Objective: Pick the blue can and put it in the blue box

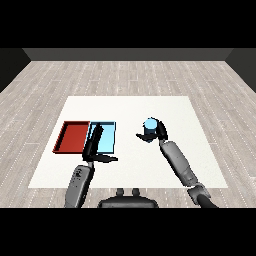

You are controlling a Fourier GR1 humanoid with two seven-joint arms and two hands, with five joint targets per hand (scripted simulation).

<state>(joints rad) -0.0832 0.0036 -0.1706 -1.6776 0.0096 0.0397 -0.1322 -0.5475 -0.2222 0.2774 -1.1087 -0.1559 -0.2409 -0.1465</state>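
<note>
The blue can (150,125) stands upright right of the table's middle, its light blue top showing. My right hand (159,132) is at the can's right side with its fingers and thumb curled round the lower part of the can. The light blue tray (108,141) lies left of centre, beside the red tray (72,136). My left hand (94,142) reaches over the light blue tray with straight fingers pointing away from me and the thumb stuck out to the right, holding nothing. That hand hides part of the blue tray's left side.
The white table (130,107) extends around both trays and the can. The two trays touch side by side at the table's left. Grey wooden floor surrounds the table.
</note>
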